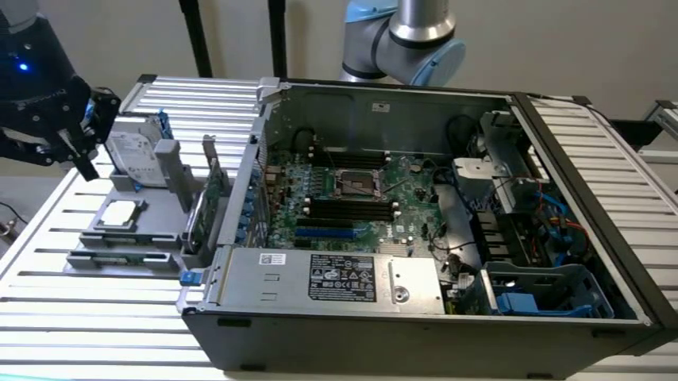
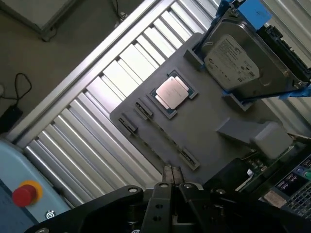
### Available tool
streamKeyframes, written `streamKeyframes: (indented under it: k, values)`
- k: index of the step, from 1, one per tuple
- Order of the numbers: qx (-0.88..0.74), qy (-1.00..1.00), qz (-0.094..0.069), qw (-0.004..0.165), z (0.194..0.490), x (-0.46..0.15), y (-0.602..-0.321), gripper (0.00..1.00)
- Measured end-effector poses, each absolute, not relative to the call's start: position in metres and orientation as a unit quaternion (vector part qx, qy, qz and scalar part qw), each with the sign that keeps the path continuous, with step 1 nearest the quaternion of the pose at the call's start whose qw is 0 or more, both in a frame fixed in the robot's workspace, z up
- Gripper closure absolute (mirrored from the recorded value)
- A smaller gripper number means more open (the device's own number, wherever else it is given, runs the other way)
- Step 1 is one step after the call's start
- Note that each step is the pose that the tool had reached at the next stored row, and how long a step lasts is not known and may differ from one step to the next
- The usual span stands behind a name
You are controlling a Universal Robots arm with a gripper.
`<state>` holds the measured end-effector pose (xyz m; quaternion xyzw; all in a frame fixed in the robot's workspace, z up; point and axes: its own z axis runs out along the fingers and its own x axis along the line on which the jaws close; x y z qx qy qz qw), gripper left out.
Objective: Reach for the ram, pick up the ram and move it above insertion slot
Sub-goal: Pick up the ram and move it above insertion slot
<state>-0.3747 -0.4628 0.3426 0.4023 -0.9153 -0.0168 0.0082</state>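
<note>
grey moulded tray [image 2: 204,127] holds a square silver processor [image 2: 171,92]; i see my black jaws pressed together, empty, near its edge.

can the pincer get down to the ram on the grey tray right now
Probably yes. The ram sits in clips at the tray's front end with nothing over it, and the pincer hangs above the tray near the hard drive. Its jaws are shut, so they'd need to open first.
</note>
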Motion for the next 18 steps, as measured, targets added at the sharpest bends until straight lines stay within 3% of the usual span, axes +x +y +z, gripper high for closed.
streamKeyframes:
  k: [18]
  values:
    - [0.546,-0.838,-0.015,0.011,0.3425,-0.3748,-0.4627,0.89]
